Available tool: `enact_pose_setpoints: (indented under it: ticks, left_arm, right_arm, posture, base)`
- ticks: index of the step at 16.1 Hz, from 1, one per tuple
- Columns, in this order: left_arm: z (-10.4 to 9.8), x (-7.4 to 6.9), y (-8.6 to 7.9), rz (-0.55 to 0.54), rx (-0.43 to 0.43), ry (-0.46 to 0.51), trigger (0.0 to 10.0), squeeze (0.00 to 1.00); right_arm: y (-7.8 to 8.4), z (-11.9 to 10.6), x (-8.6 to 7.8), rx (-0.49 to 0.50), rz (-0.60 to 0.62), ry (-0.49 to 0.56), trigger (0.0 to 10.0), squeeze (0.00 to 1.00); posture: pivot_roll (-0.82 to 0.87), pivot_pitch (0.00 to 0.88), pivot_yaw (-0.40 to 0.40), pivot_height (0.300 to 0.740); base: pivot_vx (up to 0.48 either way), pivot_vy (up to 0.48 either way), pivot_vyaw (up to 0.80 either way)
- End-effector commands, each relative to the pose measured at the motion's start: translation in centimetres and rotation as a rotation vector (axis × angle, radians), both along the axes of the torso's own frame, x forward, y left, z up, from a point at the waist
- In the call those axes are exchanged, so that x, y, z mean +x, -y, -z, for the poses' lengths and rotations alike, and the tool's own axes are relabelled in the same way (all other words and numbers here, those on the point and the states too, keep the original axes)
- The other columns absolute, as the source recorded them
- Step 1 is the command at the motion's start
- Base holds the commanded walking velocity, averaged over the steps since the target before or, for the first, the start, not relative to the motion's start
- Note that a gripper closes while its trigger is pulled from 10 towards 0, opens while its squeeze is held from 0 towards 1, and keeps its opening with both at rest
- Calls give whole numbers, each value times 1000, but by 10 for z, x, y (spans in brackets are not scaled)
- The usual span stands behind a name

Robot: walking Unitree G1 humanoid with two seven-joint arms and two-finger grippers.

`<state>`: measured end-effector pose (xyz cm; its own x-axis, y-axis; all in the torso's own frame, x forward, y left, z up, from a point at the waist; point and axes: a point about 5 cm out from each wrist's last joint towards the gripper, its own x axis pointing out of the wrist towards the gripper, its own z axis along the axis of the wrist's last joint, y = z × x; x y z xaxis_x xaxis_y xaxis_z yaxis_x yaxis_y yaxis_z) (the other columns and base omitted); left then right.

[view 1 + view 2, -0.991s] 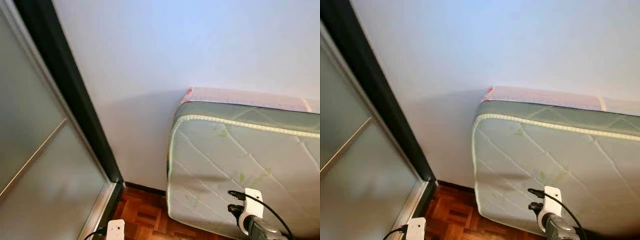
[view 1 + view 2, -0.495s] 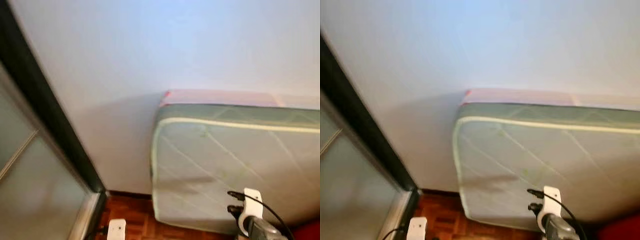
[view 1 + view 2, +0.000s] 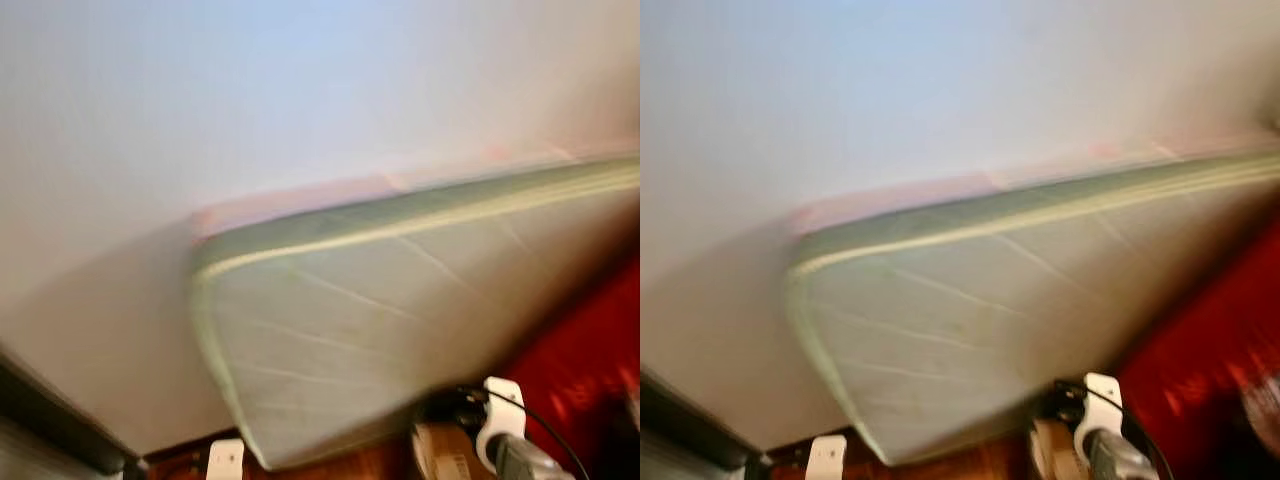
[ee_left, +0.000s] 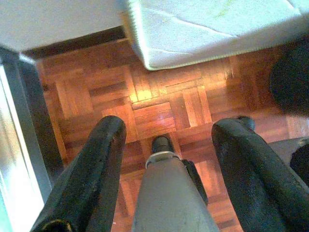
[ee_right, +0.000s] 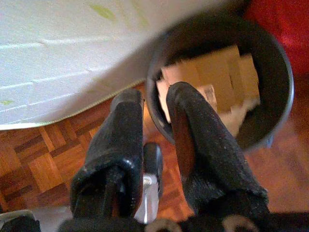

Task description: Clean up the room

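mattress (image 3: 400, 330) stands on edge against the wall (image 3: 250, 90), stored out of the way. dark bin (image 5: 270, 63) beside it holds cardboard (image 5: 217, 77), the likely tidy-up target. left gripper (image 4: 166, 140) hangs wide open over parquet (image 4: 159, 101); right gripper (image 5: 154, 104) narrow, empty. since earlier the view swung right, blurred; glass door mostly out of view.

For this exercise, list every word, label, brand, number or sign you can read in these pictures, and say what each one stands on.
No text can be read.
Cardboard pieces in the dark bin: a small pale label with dark marks, too blurred to read.
Mattress against the wall: quilting lines and faint green marks, no lettering.
Head views are blurred by motion.
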<state>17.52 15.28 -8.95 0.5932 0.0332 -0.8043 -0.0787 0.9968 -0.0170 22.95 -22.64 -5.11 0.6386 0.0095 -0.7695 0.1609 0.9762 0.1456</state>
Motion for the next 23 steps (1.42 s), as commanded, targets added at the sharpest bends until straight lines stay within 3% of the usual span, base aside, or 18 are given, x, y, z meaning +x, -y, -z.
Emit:
enact_pose_setpoints:
  ticks: [1, 16, 23]
  left_arm:
    - [2, -4, 4, -4, -12, -14, 10000, 0]
    - [3, -6, 3, 22, -3, -19, 10000, 0]
    - [2, -5, 3, 23, 5, -17, 10000, 0]
  right_arm:
    - [4, -2, 1, -7, 10, -1, 10000, 0]
    - [3, 0, -1, -3, 4, -8, 10000, 0]
    - [4, -2, 1, -6, 31, 14, 10000, 0]
  posture:
    - [-62, 0, 15, 740]
    - [-67, 0, 25, 740]
    - [-63, 0, 21, 740]
  base:
    - [0, 0, -781]
    - [0, 0, -781]
    - [0, -217, 0]
